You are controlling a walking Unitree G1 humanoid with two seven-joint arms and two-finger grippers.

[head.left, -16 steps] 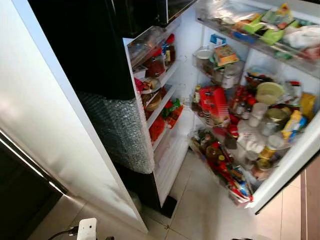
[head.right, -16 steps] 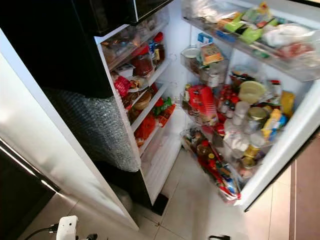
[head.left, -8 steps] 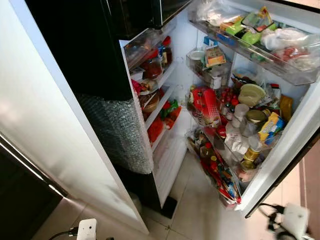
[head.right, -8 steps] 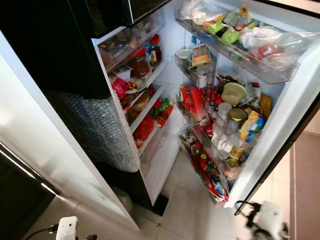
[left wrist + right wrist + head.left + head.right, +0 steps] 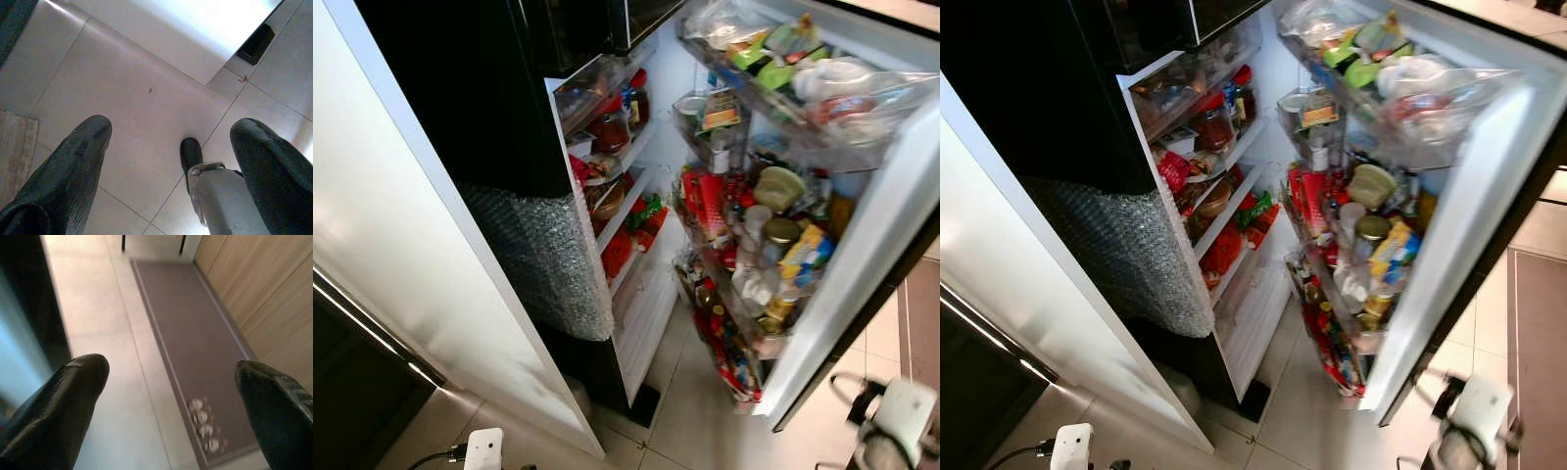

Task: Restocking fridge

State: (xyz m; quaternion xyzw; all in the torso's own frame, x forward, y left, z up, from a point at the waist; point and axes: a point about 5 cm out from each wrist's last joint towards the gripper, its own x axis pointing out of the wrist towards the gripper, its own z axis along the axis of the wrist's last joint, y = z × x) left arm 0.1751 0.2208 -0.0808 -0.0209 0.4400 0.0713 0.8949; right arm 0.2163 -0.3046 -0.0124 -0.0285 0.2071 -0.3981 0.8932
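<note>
The fridge stands open, its inner shelves crowded with jars, tubs and red packets. Its white door hangs part-way closed, and the door bins are packed with bottles, cans and bagged food. My right arm is low at the right, just outside the door's outer edge. My right gripper hangs open over the floor with nothing between its fingers. My left arm is low at the left. My left gripper is open too, pointing down at the tiles.
A bubble-wrapped panel covers the fridge's side, with a white cabinet face to its left. Pale floor tiles lie in front. A brown rug runs beside wooden cupboards on the right. My foot shows below the left gripper.
The fridge door has swung to the left, towards the fridge body, narrowing the opening. My right arm has come into view at the lower right and risen beside the door.
</note>
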